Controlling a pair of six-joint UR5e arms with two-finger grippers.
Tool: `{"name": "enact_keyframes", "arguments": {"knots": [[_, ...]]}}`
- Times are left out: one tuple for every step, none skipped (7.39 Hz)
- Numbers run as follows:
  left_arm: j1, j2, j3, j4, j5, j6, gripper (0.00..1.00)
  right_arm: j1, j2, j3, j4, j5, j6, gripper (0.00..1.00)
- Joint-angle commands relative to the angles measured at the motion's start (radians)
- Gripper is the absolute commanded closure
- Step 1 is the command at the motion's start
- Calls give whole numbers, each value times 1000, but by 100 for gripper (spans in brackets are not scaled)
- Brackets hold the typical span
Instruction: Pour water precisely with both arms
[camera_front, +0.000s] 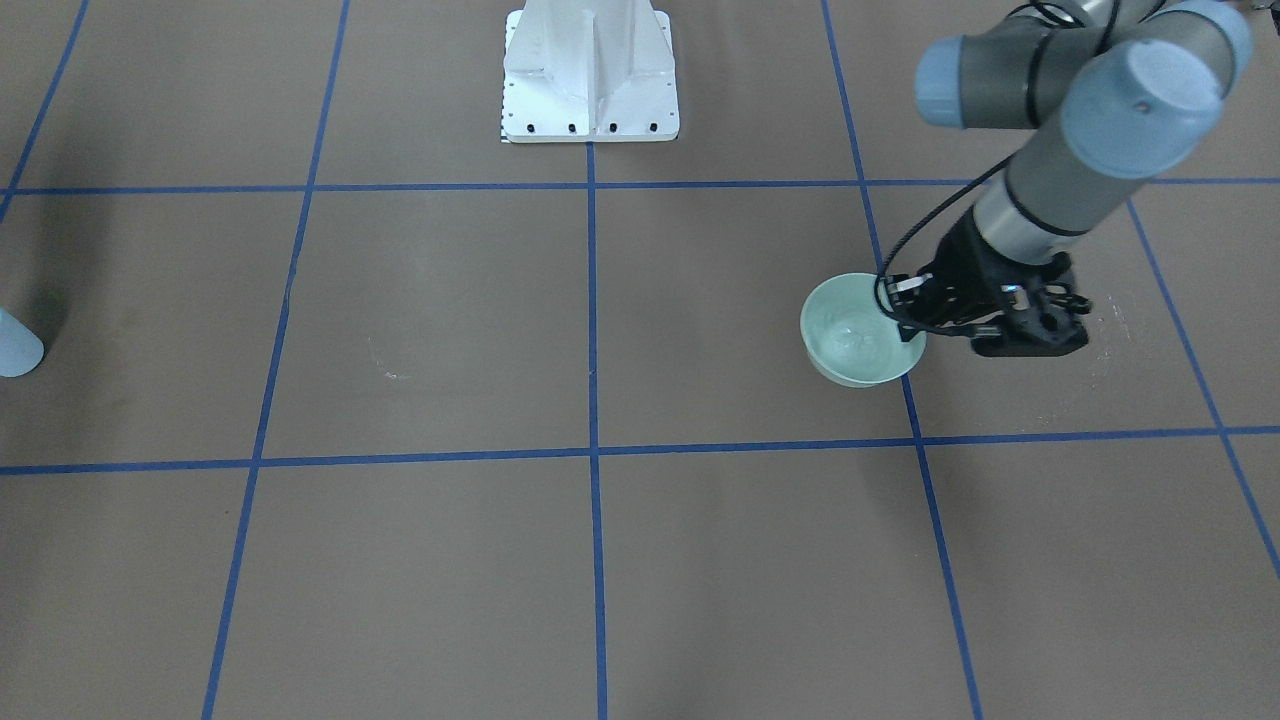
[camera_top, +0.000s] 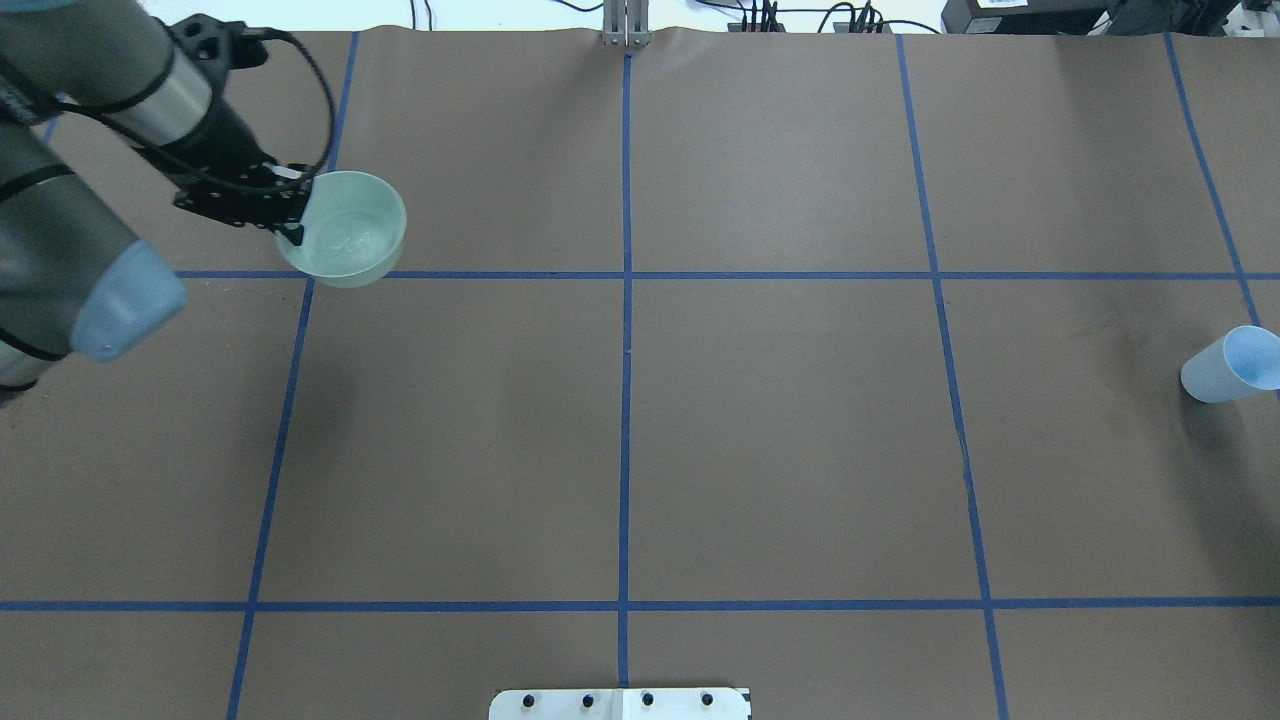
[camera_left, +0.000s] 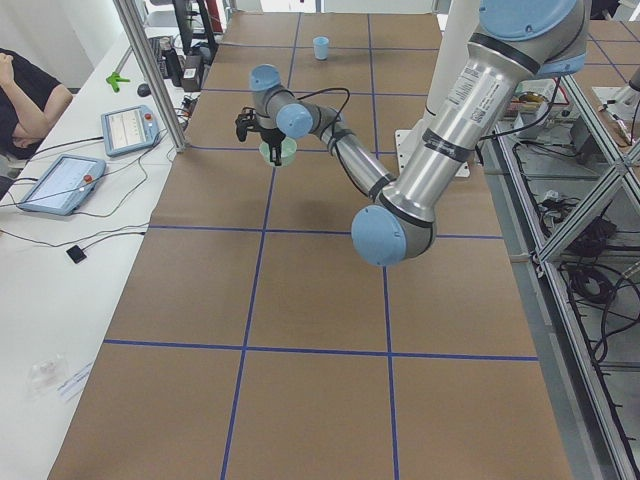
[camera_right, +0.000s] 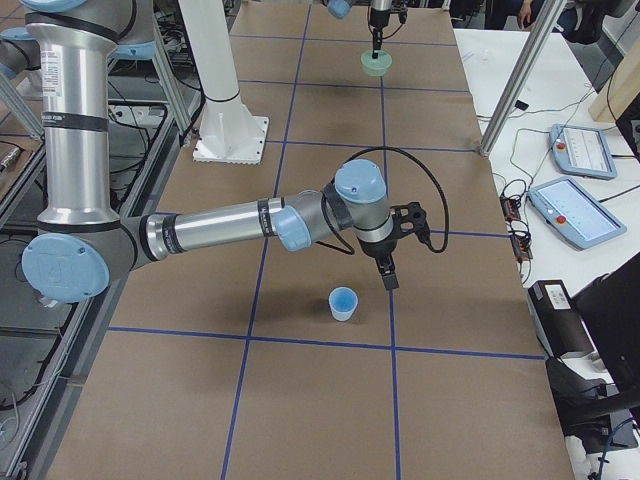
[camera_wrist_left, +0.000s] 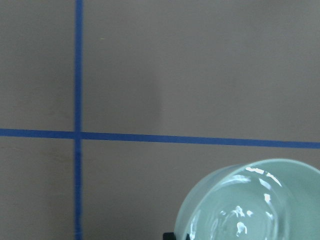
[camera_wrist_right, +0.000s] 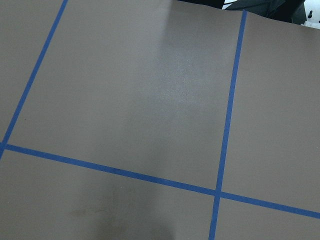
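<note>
A mint green bowl (camera_top: 350, 232) with a glossy inside is held by its rim in my left gripper (camera_top: 297, 218), which is shut on it at the far left of the table. The bowl also shows in the front view (camera_front: 856, 335) beside the left gripper (camera_front: 908, 312), and at the bottom right of the left wrist view (camera_wrist_left: 250, 205). A light blue cup (camera_top: 1232, 365) stands on the right part of the table. In the right side view my right gripper (camera_right: 388, 277) hangs just above and beside the cup (camera_right: 343, 302); I cannot tell whether it is open or shut.
The white bolted pedestal (camera_front: 590, 75) stands at the robot's side of the table. A side bench with tablets (camera_left: 60, 180) and a metal post (camera_left: 150, 75) border the table's far edge. Blue tape lines (camera_top: 626, 300) grid the brown surface.
</note>
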Motion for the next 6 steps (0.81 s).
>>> {"name": "enact_keyframes", "arguments": {"knots": [[-92, 239, -19, -107, -49, 228, 100, 0, -2, -8, -15, 36, -2, 0], [-92, 333, 33, -257, -47, 236, 100, 0, 0, -8, -37, 40, -15, 0], [-104, 394, 103, -433, -49, 235, 100, 0, 3, -8, -75, 40, -47, 0], [-111, 401, 165, -502, -52, 236, 100, 0, 11, -7, -116, 38, -52, 0], [-106, 396, 206, -519, -50, 236, 100, 0, 0, -8, -118, 38, -77, 0], [-104, 393, 225, -524, -52, 236, 100, 0, -5, -15, -126, 40, -110, 0]]}}
